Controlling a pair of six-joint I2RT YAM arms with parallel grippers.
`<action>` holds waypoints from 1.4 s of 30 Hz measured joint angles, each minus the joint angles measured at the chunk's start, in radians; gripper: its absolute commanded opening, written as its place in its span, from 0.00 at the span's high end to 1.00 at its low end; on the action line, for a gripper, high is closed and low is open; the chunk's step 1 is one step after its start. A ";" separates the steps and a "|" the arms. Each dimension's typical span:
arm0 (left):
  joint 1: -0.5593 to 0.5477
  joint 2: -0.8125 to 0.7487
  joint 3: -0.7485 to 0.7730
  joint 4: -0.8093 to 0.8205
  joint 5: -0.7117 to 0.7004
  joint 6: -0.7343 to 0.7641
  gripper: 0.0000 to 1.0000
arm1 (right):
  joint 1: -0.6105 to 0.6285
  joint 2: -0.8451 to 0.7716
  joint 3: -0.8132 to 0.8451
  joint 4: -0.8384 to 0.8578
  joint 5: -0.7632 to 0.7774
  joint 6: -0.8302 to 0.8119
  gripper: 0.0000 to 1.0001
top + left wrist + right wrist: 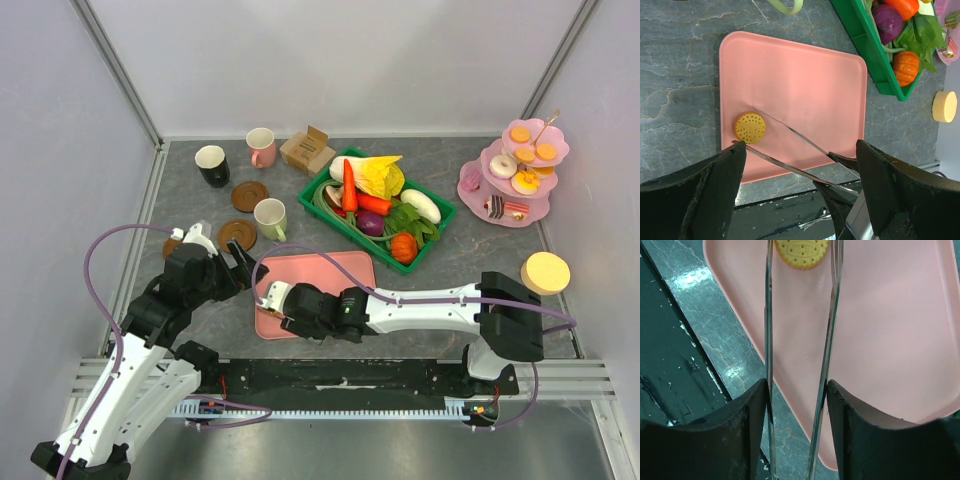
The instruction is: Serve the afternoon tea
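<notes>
A round golden-yellow biscuit [750, 127] lies on the pink tray [805, 85], near its front left corner. My right gripper [796, 385] is shut on metal tongs [827, 340], whose two arms straddle the biscuit [801, 251]. I cannot tell whether they touch it. My left gripper [801, 150] hangs open and empty by the tray's back left corner. Black [212, 165], pink [262, 147] and pale-green [270, 218] mugs stand at the back left among brown coasters [250, 195]. More sweets sit on a pink tiered stand [515, 185] at the far right.
A green basket [440, 215] of toy vegetables stands behind the tray. A small cardboard box [307, 150] sits beside the pink mug. A pale yellow round block [545, 272] lies at the right, near the right arm's elbow. Walls close in on three sides of the table.
</notes>
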 measured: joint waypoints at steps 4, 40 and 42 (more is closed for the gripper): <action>0.000 0.001 -0.003 0.000 0.000 0.000 0.04 | 0.000 0.002 0.001 -0.008 -0.001 0.000 0.46; 0.000 0.038 -0.020 0.042 0.018 0.000 0.04 | -0.262 -0.219 0.156 -0.142 0.299 0.173 0.63; 0.000 0.048 -0.025 0.058 0.026 0.000 0.04 | -0.358 -0.266 0.185 -0.154 0.318 0.174 0.63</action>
